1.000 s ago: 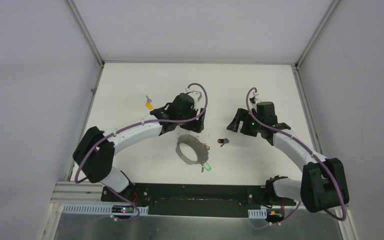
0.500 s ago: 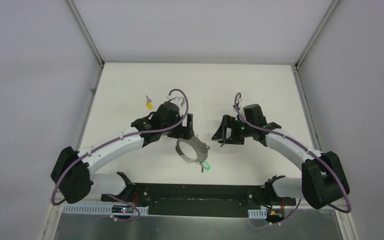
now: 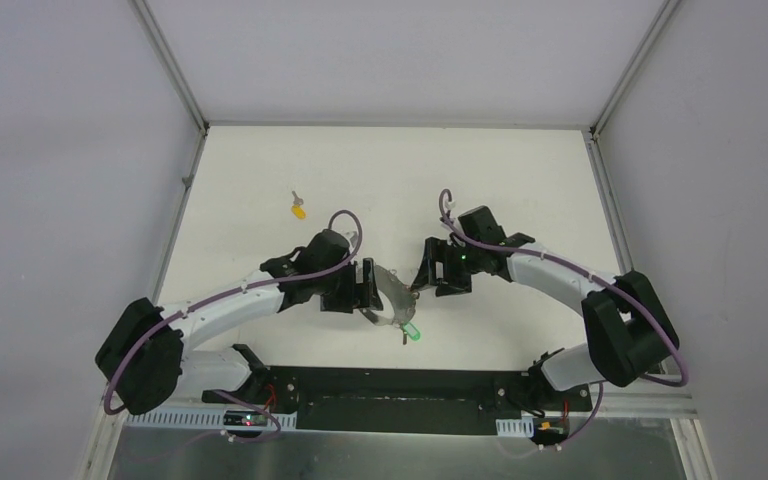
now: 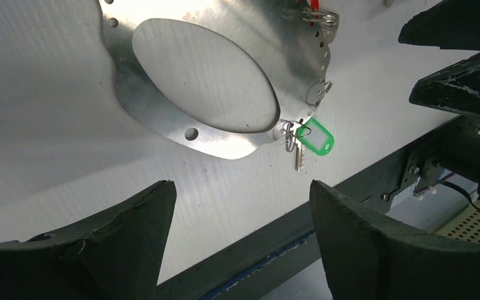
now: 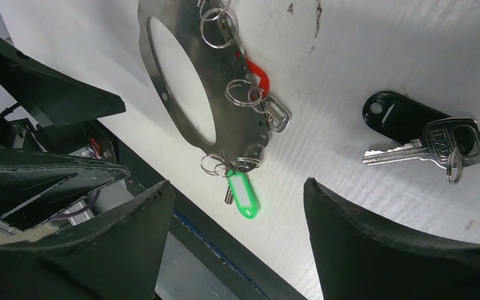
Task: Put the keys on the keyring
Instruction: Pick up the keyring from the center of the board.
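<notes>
On the white table, toward the near middle, found the keyring lying flat: a thin silvery plate with an oval hole, small split rings strung along one edge; noted the green-tagged key touching that edge at its near end, seemingly already hooked on; saw the black-tagged key loose on bare table just beside the keyring, to its right, not joined; spotted the yellow-tagged key well apart, toward the far left; found the left gripper hovering at the keyring's left rim, fingers spread, nothing between them; found the right gripper near keyring and black-tagged key, likewise spread and empty; judged the step to be reaching in for a hold; would do best to pin the keyring by a bare stretch of rim, clear of the split rings, and to take the black-tagged key by its tag, leaving its own little ring free to thread; judged a slanted press likely to skate the plate
</notes>
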Available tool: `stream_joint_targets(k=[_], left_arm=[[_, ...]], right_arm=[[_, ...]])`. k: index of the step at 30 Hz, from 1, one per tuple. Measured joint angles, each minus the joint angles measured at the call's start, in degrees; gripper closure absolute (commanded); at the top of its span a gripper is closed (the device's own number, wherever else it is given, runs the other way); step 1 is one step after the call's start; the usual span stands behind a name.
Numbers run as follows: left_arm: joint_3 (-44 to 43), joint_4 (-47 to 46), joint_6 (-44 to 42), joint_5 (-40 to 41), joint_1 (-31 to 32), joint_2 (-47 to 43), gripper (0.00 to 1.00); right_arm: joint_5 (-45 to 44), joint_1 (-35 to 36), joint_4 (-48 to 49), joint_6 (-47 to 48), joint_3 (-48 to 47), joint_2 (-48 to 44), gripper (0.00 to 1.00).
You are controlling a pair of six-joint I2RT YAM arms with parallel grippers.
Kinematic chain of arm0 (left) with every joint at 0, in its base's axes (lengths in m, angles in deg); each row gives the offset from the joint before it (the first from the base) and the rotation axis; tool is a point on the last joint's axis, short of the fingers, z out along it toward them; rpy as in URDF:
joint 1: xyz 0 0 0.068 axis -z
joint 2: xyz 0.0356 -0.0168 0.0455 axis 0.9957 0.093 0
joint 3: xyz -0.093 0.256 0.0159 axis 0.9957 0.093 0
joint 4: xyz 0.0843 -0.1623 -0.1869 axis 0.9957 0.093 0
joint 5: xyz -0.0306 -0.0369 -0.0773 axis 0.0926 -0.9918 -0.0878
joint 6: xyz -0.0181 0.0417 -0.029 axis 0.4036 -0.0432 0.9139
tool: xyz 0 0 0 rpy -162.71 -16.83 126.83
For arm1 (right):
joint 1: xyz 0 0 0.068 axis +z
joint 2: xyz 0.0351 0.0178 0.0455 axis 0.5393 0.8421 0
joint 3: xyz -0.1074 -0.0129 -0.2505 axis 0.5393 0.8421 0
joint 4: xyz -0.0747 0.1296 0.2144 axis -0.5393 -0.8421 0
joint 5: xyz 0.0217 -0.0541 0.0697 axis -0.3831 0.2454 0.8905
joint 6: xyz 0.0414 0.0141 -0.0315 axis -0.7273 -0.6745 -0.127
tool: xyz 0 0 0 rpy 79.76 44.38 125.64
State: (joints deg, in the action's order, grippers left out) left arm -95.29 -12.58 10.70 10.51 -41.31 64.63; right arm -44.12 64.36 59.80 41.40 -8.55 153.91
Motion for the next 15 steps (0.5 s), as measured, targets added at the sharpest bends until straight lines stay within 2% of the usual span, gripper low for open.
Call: stream_joint_targets(k=[6, 10, 13, 15], left_arm=[[-2.2, -0.3, -0.5, -4.4, -3.9, 5.4, 0.25], [-5.9, -0.5, -2.4, -6.6, -8.4, 9.2, 0.39], [-8.9, -0.8, -4.4, -8.9, -10.3, 13.0, 0.5], [-10.8, -1.2, -5.7, -11.5, -10.4, 16.0, 0.5]], right_arm=[[1.0, 0.0, 0.0, 0.1, -0.4, 1.8, 0.34], [1.5, 0.0, 0.0, 0.5, -1.0, 3.5, 0.49], [2.7, 0.0, -0.1, 1.3, -2.0, 5.4, 0.53], [3.2, 0.0, -0.3, 1.8, -2.4, 6.2, 0.54]])
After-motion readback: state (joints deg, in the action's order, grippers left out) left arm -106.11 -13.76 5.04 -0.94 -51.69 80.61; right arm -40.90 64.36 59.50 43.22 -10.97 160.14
